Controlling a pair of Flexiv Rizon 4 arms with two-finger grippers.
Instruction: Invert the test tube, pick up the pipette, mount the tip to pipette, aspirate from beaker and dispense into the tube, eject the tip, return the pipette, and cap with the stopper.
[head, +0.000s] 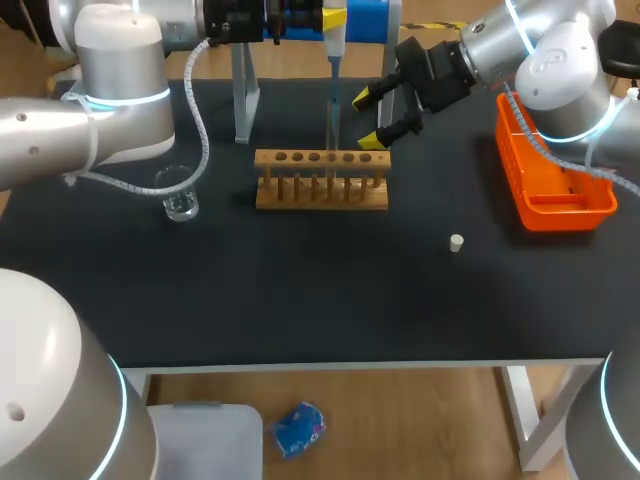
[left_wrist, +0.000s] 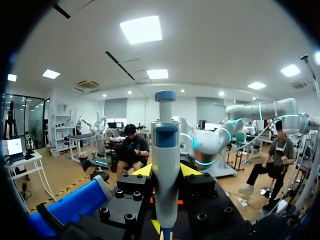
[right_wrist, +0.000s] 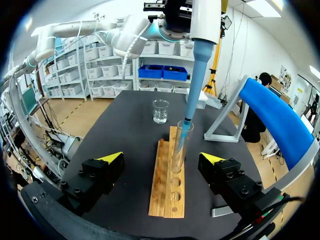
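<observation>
We work over a wide black surface (head: 300, 300). Our silver left arm (head: 120, 90) comes in along the far edge, and its gripper (left_wrist: 167, 175) is clenched around the white-and-blue pipette (left_wrist: 165, 145), held upright above the rack. Our silver right arm (head: 550, 60) comes in from the far right corner, and its gripper (head: 366, 118) is released and holds nothing, just beside the rack's far right end. An orange plastic basket (head: 555, 185) sits under that arm. The light wooden test tube rack (head: 322, 180) stands mid-surface. A small clear glass beaker (head: 180, 195) stands to its left, apart. 1 clear glass test tube (right_wrist: 180, 145) stands upright in the rack, the pipette's blue tip inside its mouth. A small white stopper (head: 456, 242) lies alone, nearer us, right of the rack.
</observation>
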